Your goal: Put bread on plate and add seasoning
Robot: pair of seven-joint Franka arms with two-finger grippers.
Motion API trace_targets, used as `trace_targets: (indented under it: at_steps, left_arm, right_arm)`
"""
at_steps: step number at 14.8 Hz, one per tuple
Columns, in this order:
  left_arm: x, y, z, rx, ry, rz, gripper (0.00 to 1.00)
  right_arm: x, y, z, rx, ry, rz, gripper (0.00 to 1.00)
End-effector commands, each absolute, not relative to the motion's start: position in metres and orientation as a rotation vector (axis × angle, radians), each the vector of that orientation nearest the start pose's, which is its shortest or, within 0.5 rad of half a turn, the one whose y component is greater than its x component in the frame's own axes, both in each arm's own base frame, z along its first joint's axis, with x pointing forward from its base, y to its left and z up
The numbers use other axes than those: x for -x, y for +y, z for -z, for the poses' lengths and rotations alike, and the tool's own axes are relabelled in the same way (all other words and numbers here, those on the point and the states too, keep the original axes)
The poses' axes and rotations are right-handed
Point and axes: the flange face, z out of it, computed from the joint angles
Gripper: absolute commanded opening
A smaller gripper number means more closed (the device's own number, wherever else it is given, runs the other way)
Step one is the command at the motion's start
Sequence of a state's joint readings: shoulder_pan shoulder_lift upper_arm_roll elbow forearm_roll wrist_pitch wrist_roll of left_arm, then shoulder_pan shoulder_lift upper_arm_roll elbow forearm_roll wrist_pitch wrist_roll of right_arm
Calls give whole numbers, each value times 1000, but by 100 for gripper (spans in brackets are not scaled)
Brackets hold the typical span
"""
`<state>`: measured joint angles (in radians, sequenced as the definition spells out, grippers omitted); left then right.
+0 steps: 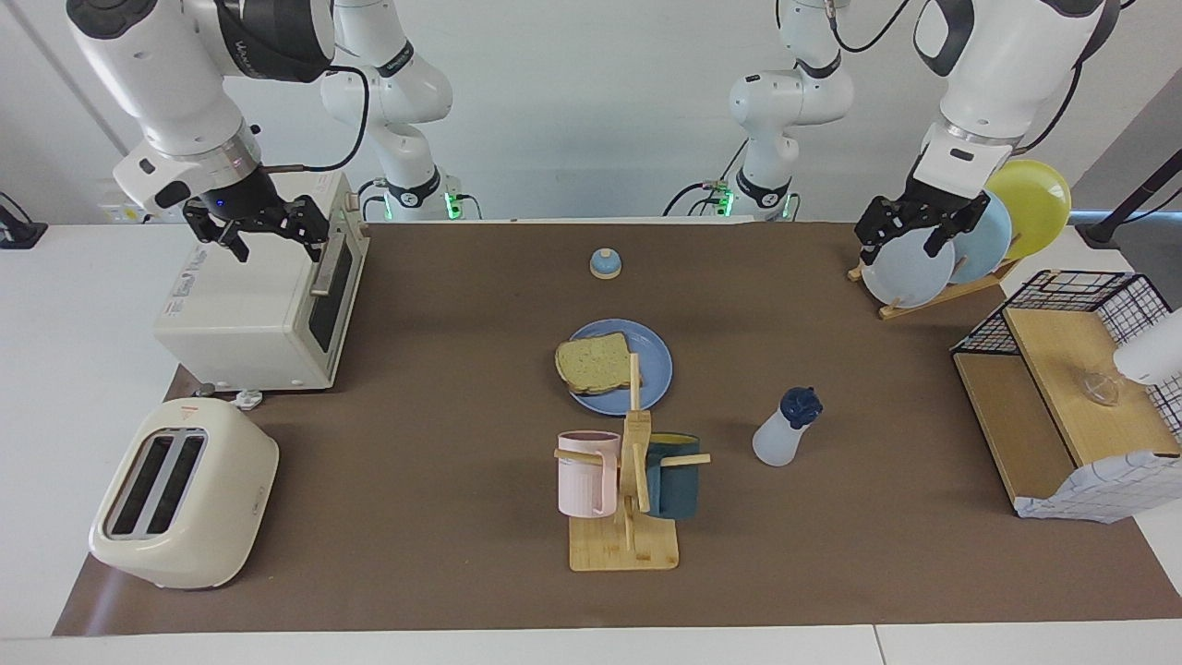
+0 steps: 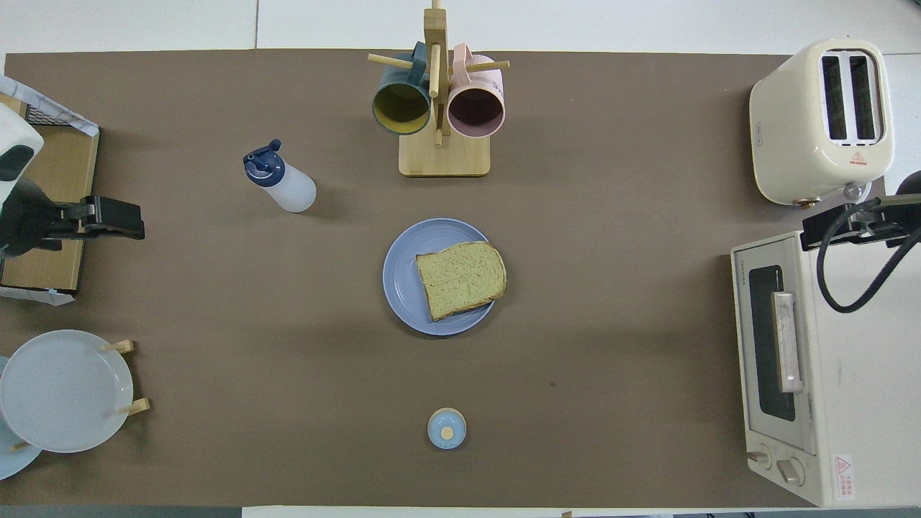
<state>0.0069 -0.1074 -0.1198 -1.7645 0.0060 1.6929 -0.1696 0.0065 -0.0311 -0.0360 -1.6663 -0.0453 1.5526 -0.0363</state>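
The bread (image 1: 593, 364) already lies flat on the blue plate (image 1: 654, 362), overhanging the rim a little toward the right arm's end of the table, so what is left looks to be the seasoning. Taking that plate as the mark: the seasoning bottle (image 1: 786, 428) stands upright on the brown mat, farther from the robots than the plate and off toward the left arm's end, well apart from it, with clear mat all round. The mug tree (image 1: 627, 485) stands just beside the plate, farther from the robots, and the little bell (image 1: 605, 263) sits nearer to them. The left gripper (image 1: 906, 228) hangs in the air over its own end of the table, its fingers spread and nothing between them; the right gripper (image 1: 257, 226), likewise spread and empty, waits above the toaster oven (image 1: 261, 296). The bottle looks light, and its translucent plastic wall is likely soft and smooth, so I would guess it dents under a hard pinch and could tip if nudged near the dark cap (image 1: 800, 405). The wide lower body seems the place to take it, squarely from the side, firm but not crushing.
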Motion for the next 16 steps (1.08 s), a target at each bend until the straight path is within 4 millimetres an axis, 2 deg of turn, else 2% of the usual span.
trace_targets:
  at_steps: [1, 3, 4, 7, 16]
  left_arm:
    - [-521, -53, -594, 3145, -86, 18, 100]
    - [-533, -59, -619, 3150, -66, -31, 100]
    - [-538, -59, -623, 3150, -65, -55, 100]
    - [-543, -64, -623, 3154, -49, -18, 100]
    - [-540, -65, -625, 3154, -46, -10, 100]
  right_arm:
    - [-535, -23, -596, 3166, -42, -143, 100]
    - [-535, -23, -596, 3166, -42, -143, 100]
    - [-535, -23, -596, 3166, -42, -143, 100]
    - [-535, -23, -596, 3166, -42, -143, 100]
    - [-535, -23, -596, 3166, -42, -143, 100]
